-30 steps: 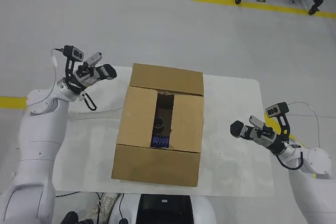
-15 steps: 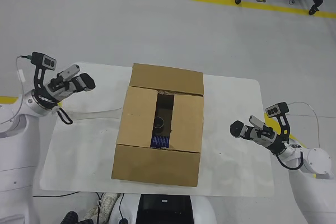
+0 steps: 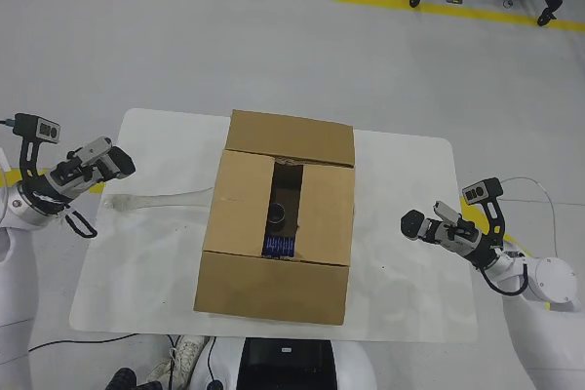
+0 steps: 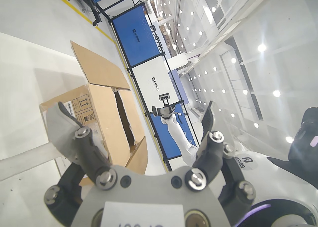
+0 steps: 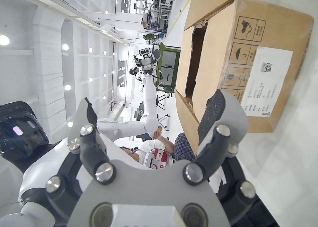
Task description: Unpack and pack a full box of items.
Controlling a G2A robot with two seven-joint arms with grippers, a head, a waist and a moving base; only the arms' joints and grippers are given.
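My left gripper (image 3: 120, 156) and right gripper (image 3: 421, 216) hang either side of the brown cardboard box (image 3: 273, 283), fingers spread apart on both.

We've got the left gripper (image 4: 135, 113) with its fingers (image 4: 63, 123) spread wide, nothing between them. Past them the cardboard box (image 4: 99, 111) sits on the white table (image 4: 24, 68). The top flaps are mostly folded in, with a dark slot (image 4: 124, 118) between them, and the far flap (image 4: 97, 66) is folded outward. Handling symbols and a label are on the box's near side, partly behind one finger. The right gripper (image 4: 162, 111) is beyond the box, well apart from it. Behind are blue panels (image 4: 134, 39) and a yellow floor line (image 4: 74, 9).
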